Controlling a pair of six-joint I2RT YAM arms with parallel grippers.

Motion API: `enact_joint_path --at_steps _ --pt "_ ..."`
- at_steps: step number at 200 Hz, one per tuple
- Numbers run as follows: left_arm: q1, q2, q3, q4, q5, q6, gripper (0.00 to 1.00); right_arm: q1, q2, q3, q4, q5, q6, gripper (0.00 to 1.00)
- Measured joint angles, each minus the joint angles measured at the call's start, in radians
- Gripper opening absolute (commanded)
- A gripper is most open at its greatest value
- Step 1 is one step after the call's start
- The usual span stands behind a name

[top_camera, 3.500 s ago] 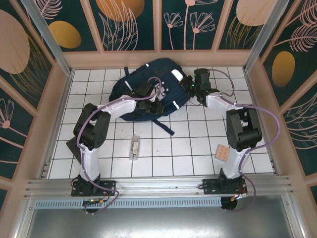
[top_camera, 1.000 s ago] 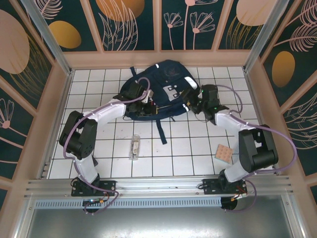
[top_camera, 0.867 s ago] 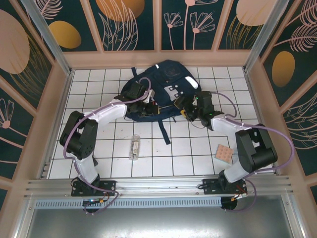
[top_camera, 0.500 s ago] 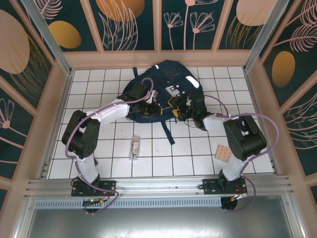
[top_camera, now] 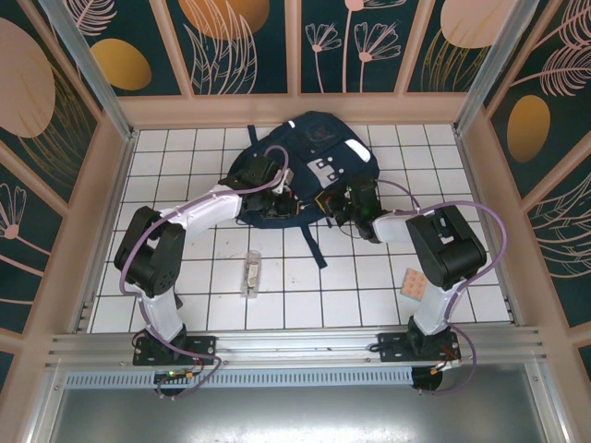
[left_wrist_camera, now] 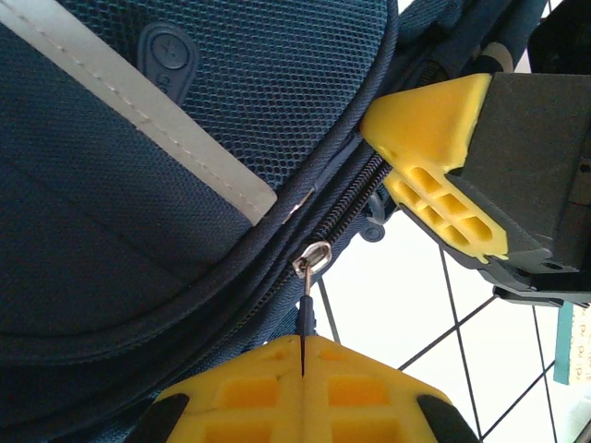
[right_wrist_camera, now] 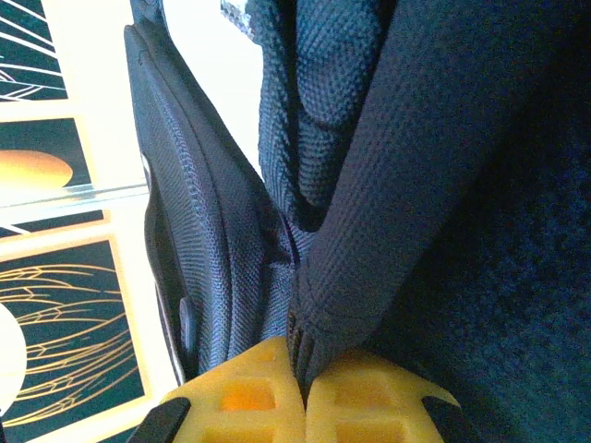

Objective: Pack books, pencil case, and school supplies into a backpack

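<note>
The left tool (left_wrist_camera: 303, 365), ribbed yellow plastic, is pinched tight on the slim dark zip pull (left_wrist_camera: 305, 309) of the coarse-woven navy-blue fabric backpack (left_wrist_camera: 185, 138) just ahead. The right tool (right_wrist_camera: 303, 383) clamps a fold of that weave. From above, a narrow clear oblong box (top_camera: 250, 274) lies well behind the left tool.

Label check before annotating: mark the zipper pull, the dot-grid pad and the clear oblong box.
zipper pull (left_wrist_camera: 313, 255), left wrist view, on its metal loop.
dot-grid pad (top_camera: 416, 285), top view, centre of its face.
clear oblong box (top_camera: 250, 274), top view, mid-length.
</note>
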Motion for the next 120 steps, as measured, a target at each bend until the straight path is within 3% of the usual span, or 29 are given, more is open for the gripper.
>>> enact_joint_path --at_steps 42,97,120 --pt "0.000 0.026 0.015 0.024 0.025 -0.008 0.00 0.003 0.000 0.000 0.000 0.003 -0.002 0.00" --pt "-0.002 0.083 0.018 0.023 0.023 -0.001 0.31 0.006 0.000 0.000 0.000 0.018 -0.005 0.00" --pt "-0.008 0.095 0.018 0.026 0.025 -0.003 0.38 0.011 0.001 0.000 0.000 0.022 -0.006 0.00"
